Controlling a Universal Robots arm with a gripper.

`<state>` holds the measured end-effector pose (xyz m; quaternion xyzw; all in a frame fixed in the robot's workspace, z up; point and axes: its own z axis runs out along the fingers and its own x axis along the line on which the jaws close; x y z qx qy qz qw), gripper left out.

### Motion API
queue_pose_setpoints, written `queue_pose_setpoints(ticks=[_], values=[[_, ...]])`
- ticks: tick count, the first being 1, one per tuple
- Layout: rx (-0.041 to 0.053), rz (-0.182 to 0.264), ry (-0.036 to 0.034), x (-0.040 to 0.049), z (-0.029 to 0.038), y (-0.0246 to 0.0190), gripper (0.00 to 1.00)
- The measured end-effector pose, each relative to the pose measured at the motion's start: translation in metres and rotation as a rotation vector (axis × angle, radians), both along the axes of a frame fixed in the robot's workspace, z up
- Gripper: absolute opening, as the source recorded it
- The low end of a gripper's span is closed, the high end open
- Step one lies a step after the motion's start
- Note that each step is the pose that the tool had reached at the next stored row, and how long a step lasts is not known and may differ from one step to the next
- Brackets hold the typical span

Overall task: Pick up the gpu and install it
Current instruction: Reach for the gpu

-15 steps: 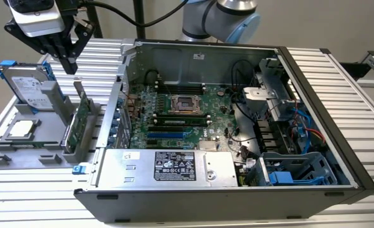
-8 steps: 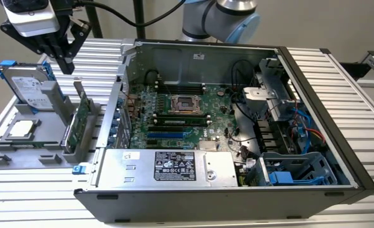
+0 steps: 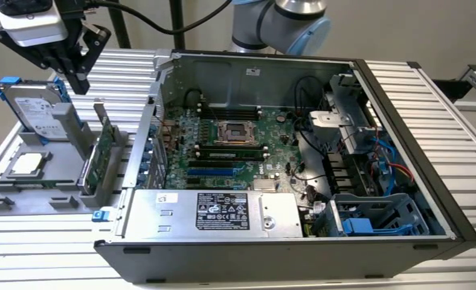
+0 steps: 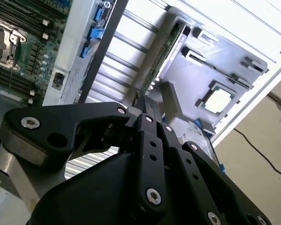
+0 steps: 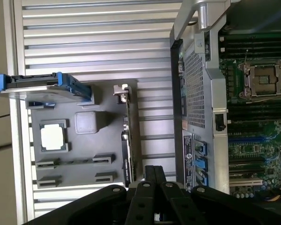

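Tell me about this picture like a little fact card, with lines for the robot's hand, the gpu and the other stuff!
gripper: up in the air over the grey holder, jaws shut, holding nothing
gpu: standing on its edge in the grey holder, not picked up
hard drive: upright in the holder, blue frame
processor chip: lying flat in the holder
computer case: open, at the holder's side toward the exterior view's right
motherboard: inside the case, gpu not installed
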<state>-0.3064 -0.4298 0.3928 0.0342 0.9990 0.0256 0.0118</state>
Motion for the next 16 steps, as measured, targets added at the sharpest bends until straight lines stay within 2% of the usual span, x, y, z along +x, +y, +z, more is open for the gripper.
queue_pose_setpoints(ticks=[16], values=[[0.0, 0.0, 0.0001, -0.0158, 0.0, -0.0002, 0.0]])
